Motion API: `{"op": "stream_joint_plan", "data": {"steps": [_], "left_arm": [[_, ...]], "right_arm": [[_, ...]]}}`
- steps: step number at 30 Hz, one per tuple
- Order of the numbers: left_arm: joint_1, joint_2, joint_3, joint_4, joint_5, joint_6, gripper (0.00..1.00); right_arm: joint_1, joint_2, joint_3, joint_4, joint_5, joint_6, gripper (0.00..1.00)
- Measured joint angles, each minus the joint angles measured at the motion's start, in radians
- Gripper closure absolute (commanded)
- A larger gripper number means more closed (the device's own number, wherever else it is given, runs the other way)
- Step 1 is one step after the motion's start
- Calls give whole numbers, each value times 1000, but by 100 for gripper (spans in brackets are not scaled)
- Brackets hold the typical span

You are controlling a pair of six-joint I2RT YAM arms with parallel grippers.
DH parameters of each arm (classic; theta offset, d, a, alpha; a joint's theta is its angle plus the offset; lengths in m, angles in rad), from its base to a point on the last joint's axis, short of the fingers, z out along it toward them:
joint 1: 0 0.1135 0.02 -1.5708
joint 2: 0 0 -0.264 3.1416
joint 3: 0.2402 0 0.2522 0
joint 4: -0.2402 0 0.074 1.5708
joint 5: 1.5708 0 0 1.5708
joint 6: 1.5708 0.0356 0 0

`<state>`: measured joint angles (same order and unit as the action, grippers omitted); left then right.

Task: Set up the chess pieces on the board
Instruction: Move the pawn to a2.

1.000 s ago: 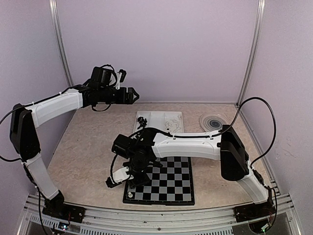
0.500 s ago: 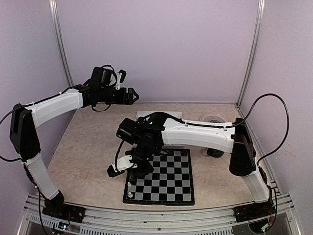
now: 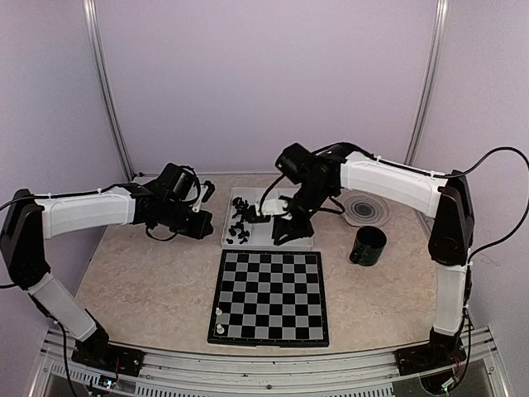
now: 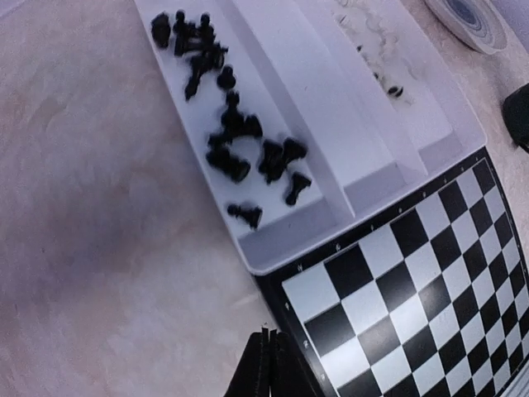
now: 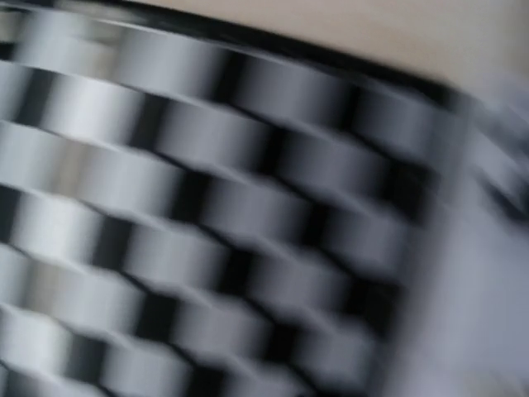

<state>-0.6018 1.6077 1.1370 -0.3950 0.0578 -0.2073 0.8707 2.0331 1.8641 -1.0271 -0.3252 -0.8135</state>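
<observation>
Here, the layout as the views show it:

- The board [image 3: 269, 298] lies flat at the middle of the surface's [image 3: 149, 273] near edge.
- Two white pieces [image 3: 219, 313] stand on the board's near-left corner squares, one just behind the other. The other squares in view carry nothing.
- A white tray [image 3: 291, 241] lies just beyond the board's far edge, toward the far edge of the surface. In the left wrist view its near corner sits right against the board's dark border.
- The black pieces [image 4: 231, 141] lie in a loose heap in the tray's left compartment, most of them tipped over.
- The pale pieces [image 4: 370, 37] lie in the tray's right compartment; they are too faint to count.
- The left claw [image 4: 266, 356] hangs over bare surface just left of the tray's near-left corner. Its fingers are pressed together with nothing between them.
- The right claw [image 3: 285, 225] hangs above the tray's right side, pointing down. Its own camera gives only a blur of checks, but the claw is partly open.
- A black mug [image 3: 366, 246] stands upright between the board's far-right corner and the right edge of the surface.
- A flat round roll [image 3: 364, 208] lies near the far-right corner.
</observation>
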Motion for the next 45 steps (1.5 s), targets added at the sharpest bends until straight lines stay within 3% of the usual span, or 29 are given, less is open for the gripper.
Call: {"op": "stream_joint_plan", "data": {"steps": [4,8,16,29,45], "left_arm": [[-13,-139,-139,-24,69,-24,100],[-85,-186,-182,-20,108,-63,100],[-173,-188,-293,-26,138,-130,100],[-245,-188,-385,-26,147,-185,100],[-303,-148,-393,-1,153,-189,100]], "right_arm": [[-225,-60,-30,84,-55,56,77],[-336,-142,-162,199,-72,128,76],[-314,-178,-297,279,-80,171,76],[-313,-203,-306,306,-82,182,75],[-307,-203,-306,306,-83,184,75]]}}
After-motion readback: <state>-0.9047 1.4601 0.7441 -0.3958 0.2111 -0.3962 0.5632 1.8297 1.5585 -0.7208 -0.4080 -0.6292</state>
